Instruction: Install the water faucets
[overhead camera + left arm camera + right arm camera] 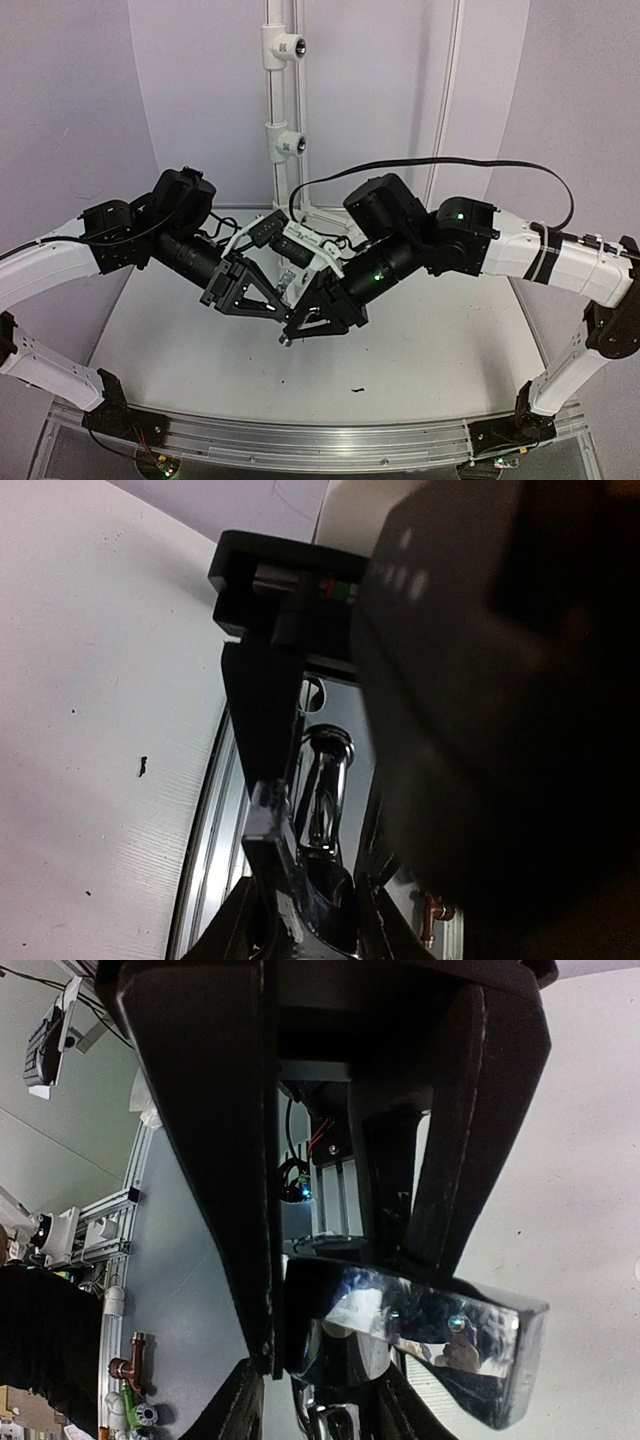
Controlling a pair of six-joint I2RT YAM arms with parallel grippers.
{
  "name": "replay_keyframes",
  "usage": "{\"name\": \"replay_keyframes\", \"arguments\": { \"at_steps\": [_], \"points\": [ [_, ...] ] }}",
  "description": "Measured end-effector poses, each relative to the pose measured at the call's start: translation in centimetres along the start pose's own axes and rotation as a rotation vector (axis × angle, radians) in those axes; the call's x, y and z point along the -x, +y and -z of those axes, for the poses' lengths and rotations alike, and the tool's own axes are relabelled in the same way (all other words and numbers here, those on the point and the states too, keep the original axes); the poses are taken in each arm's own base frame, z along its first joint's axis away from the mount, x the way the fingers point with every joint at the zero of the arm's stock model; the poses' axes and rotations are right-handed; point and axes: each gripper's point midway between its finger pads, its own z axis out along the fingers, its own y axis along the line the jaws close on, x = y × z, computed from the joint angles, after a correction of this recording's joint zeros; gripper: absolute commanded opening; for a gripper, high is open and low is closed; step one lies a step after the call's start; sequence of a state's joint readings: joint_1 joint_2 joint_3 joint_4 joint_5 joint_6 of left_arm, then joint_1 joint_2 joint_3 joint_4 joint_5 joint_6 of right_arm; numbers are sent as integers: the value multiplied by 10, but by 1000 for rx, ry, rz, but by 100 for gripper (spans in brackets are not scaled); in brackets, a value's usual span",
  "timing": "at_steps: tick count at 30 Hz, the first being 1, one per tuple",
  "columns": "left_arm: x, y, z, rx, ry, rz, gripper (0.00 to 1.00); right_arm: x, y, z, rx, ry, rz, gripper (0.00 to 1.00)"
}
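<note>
Right tool (355,1310) is clenching the faucet (430,1345) by its flat lever, which is lying crosswise between the fingers. Left tool (268,303) is facing it across the faucet, and I cannot tell its grip. Both are hanging high above the desk (430,350), well in front of the pipe (272,100), whose two tees (290,47) are facing forward with room around them.
</note>
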State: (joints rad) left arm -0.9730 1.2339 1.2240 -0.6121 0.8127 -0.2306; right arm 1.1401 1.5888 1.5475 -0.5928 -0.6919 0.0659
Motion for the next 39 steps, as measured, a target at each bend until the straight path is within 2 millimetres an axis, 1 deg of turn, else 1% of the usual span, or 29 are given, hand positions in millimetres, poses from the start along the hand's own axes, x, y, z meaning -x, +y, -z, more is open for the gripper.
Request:
{"name": "replay_keyframes", "arguments": {
  "at_steps": [1, 3, 6, 8, 9, 12, 13, 14, 15, 16, 17, 18, 20, 21, 22, 25, 27, 29, 31, 34, 36, 39],
  "points": [
    [0, 0, 0, 0, -1, 0, 0, 0, 0, -1, 7, 5, 0, 36],
    [0, 1, 1, 0, -2, 3, 0, 0, 0, -5, 19, 15, 3, 31],
    [-2, 2, 2, -1, 6, 20, 0, -1, -1, -9, 30, 28, 17, 19],
    [-3, 2, 3, -7, 11, 32, 0, -1, -2, -11, 35, 35, 27, 5],
    [-3, 2, 3, -6, 12, 34, 0, -1, -3, -11, 36, 37, 27, 1],
    [-3, 3, 3, -5, 12, 34, 0, -1, -4, -11, 39, 42, 33, 0],
    [-3, 3, 3, -4, 11, 33, 3, -1, -4, -11, 39, 42, 36, 0],
    [-3, 3, 3, -4, 11, 32, 9, -2, -4, -11, 37, 43, 37, 0],
    [-3, 3, 3, -3, 11, 31, 23, -2, -4, -11, 34, 44, 39, 0],
    [-3, 4, 3, 2, 9, 30, 40, -1, -6, -11, 27, 43, 39, 0],
    [-2, 5, 3, 12, 7, 30, 52, -1, -8, -11, 16, 42, 39, 0],
    [-2, 7, 4, 25, 3, 30, 62, -1, -10, -11, 2, 39, 38, 0],
    [0, 13, 5, 66, -11, 26, 79, -2, -21, -13, -58, 18, 36, 0],
    [2, 16, 7, 90, -23, 25, 85, -4, -27, -13, -96, 7, 29, 0],
    [4, 18, 9, 110, -34, 13, 89, -8, -35, -12, -141, -4, 22, 0],
    [14, 18, 26, 179, -105, -2, 94, -31, -58, -1, -286, -26, -11, 0],
    [25, 18, 44, 241, -183, -18, 95, -47, -75, 13, -405, -40, -29, 0],
    [37, 17, 61, 299, -263, -33, 96, -56, -88, 27, -507, -58, -37, 0],
    [49, 18, 77, 360, -347, -34, 96, -56, -100, 42, -608, -88, -36, 0],
    [66, 24, 97, 437, -465, -22, 96, -47, -111, 60, -715, -142, -27, 0],
    [75, 32, 105, 485, -528, -6, 97, -42, -115, 68, -763, -170, -20, 0],
    [80, 50, 111, 544, -584, 29, 97, -35, -122, 80, -835, -197, 6, 0]
  ]
}}
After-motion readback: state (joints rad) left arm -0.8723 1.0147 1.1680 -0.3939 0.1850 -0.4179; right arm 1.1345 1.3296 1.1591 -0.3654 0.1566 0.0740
